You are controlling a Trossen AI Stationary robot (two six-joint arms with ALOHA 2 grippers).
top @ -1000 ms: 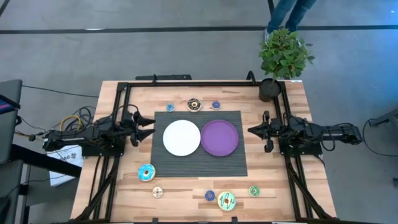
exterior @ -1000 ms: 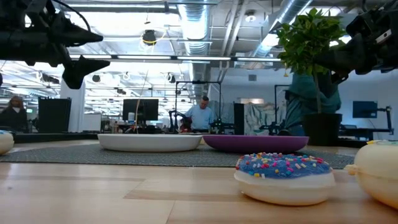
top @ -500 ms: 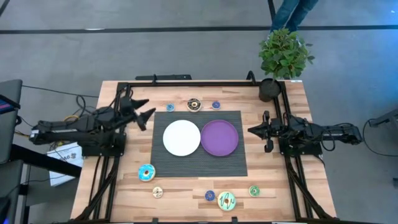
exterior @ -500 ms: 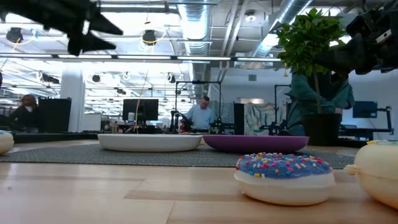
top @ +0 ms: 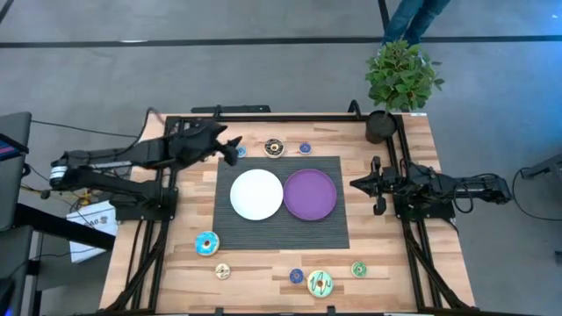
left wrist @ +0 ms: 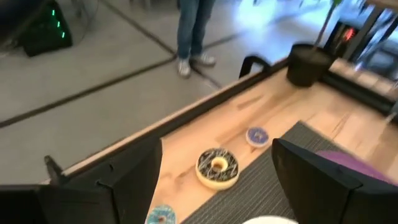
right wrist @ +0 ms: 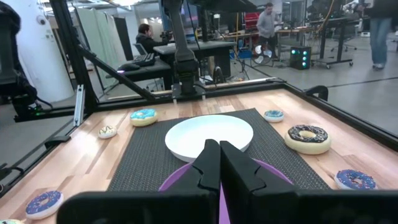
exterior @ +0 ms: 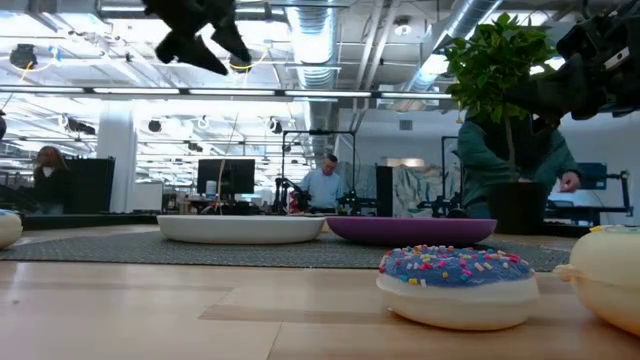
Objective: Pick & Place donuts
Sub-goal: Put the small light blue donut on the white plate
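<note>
Three donuts lie along the far edge of the table: a small light-blue one (top: 241, 153), a brown-iced one (top: 274, 147) and a small blue one (top: 305, 148). Several more lie along the near edge, among them a blue one (top: 207, 243), a tan one (top: 223, 271) and a green one (top: 358, 269). My left gripper (top: 230, 146) is open and empty, raised above the far left of the mat, just left of the light-blue donut (left wrist: 160, 216); the brown donut (left wrist: 217, 168) lies ahead of it. My right gripper (top: 355, 184) is shut and empty at the mat's right edge.
A white plate (top: 256, 194) and a purple plate (top: 310, 194) sit side by side on a dark mat (top: 281, 230). A potted plant (top: 399, 79) stands at the far right corner. A black frame rail (top: 281, 118) runs along the far edge. People stand beyond the table.
My left gripper has swung from the mat's left edge toward the table's far edge and to the right, rising as it went. It now stands over the far-left donuts, still open. No donut has moved.
</note>
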